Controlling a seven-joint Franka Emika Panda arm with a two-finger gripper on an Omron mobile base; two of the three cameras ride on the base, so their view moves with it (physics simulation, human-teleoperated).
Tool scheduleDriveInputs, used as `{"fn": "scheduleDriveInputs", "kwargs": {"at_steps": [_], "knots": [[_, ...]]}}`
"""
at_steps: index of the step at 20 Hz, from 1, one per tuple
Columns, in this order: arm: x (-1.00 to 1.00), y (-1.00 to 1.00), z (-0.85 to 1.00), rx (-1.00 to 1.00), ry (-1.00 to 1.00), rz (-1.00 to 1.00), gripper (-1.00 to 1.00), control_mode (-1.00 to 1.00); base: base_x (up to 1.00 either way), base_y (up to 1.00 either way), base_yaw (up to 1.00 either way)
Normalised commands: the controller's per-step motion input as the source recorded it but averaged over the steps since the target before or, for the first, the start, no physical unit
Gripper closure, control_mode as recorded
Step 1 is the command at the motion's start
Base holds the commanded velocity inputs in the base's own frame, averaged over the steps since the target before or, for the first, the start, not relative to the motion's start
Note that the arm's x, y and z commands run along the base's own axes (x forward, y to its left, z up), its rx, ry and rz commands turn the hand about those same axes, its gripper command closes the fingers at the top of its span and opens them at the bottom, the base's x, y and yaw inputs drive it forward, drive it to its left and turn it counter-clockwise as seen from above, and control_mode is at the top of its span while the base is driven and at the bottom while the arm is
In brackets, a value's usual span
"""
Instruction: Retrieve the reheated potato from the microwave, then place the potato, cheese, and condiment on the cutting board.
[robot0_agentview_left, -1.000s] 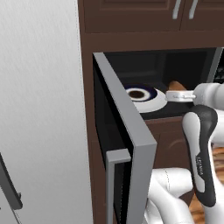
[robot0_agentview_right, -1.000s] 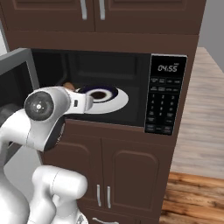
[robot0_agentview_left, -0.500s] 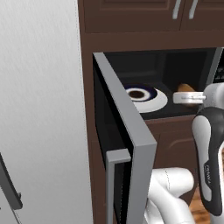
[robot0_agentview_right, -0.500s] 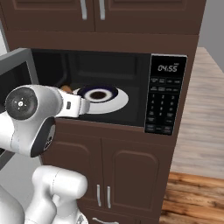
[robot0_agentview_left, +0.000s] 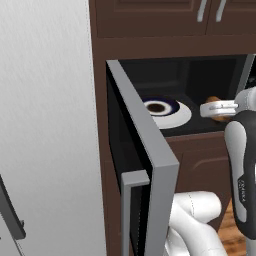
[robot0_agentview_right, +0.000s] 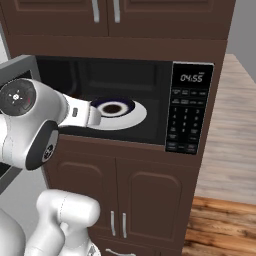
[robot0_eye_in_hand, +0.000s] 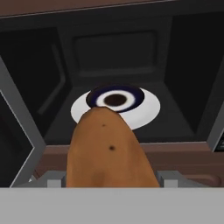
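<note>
1. Left of the gripper, as seen in the left base view, the microwave stands with its grey-framed door swung wide open toward the camera.
2. Beyond the gripper, deeper in the cavity, a white turntable carries a dark-rimmed plate; both lie apart from the fingers.
3. Between the jaws sits the potato, brown and speckled, clasped on both sides by the grey finger pads; in the hand view it rises from the bottom edge and covers the turntable's near rim.
4. At the cavity's front opening, in the left base view, the potato shows as an orange-brown lump against the gripper.
5. Right of the gripper, in the right base view, the control panel shows a lit clock display.
</note>
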Motion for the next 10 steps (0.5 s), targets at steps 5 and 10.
{"fn": "scheduleDriveInputs", "kwargs": {"at_steps": [5, 10], "knots": [[0.0, 0.0, 0.0, 0.0, 0.0, 0.0, 1.0, -1.0, 0.0, 0.0, 0.0], [0.0, 0.0, 0.0, 0.0, 0.0, 0.0, 1.0, -1.0, 0.0, 0.0, 0.0]]}}
